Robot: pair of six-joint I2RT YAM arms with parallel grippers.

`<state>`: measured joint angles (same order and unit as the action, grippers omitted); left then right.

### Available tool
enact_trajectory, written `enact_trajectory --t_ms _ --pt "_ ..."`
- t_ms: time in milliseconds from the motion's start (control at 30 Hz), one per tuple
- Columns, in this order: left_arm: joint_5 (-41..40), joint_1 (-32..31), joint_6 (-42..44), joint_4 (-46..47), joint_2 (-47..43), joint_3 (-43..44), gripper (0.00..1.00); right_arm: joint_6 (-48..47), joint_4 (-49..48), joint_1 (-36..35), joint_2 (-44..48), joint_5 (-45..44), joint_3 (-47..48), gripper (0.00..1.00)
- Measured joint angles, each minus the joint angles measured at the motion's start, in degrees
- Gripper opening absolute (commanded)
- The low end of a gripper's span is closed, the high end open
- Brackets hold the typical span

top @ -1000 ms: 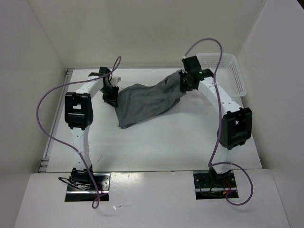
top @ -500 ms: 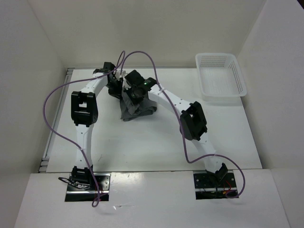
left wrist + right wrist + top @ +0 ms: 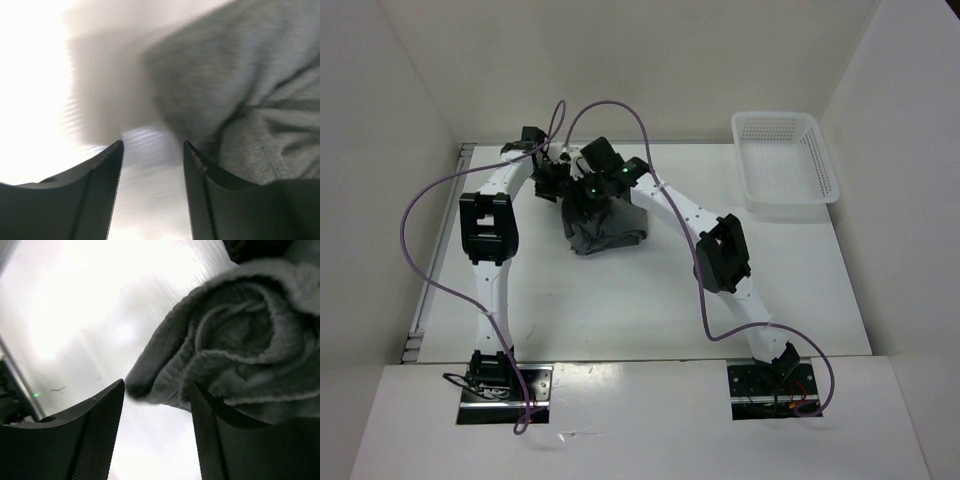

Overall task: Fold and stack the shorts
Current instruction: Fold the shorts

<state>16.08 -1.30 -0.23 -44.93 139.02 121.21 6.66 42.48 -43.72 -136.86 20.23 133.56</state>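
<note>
The grey shorts (image 3: 610, 228) lie bunched in a doubled-over heap on the white table, left of centre toward the back. Both grippers hang over the heap's far left end: my left gripper (image 3: 556, 183) on the left, my right gripper (image 3: 584, 188) just beside it. In the left wrist view my left gripper (image 3: 152, 145) is open with bare table between its fingers, and the shorts (image 3: 240, 90) lie up and to the right. In the right wrist view my right gripper (image 3: 156, 382) is open and empty, with a rolled edge of the shorts (image 3: 240, 340) just past its fingertips.
A white mesh basket (image 3: 790, 198) stands at the back right corner of the table. White walls close the table in on the left, back and right. Purple cables loop above both arms.
My right arm swung from the back right across to the left, carrying one end of the shorts over onto the other. Both grippers then opened and let go of the fabric.
</note>
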Motion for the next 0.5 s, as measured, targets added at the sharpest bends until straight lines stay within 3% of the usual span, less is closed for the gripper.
enact_trajectory --t_ms 167,300,500 --pt "-1.2 3.8 0.0 -1.1 0.2 4.0 0.63 1.2 -1.4 0.7 2.4 4.9 0.8 0.61" --pt "-2.1 7.1 0.0 -1.0 -0.7 7.7 0.63 1.4 -3.0 2.6 8.8 2.9 -3.8 0.60" --pt "-0.8 9.1 0.0 -3.0 -9.4 4.1 0.63 1.8 -12.7 9.2 27.2 -5.9 -31.6 0.70"
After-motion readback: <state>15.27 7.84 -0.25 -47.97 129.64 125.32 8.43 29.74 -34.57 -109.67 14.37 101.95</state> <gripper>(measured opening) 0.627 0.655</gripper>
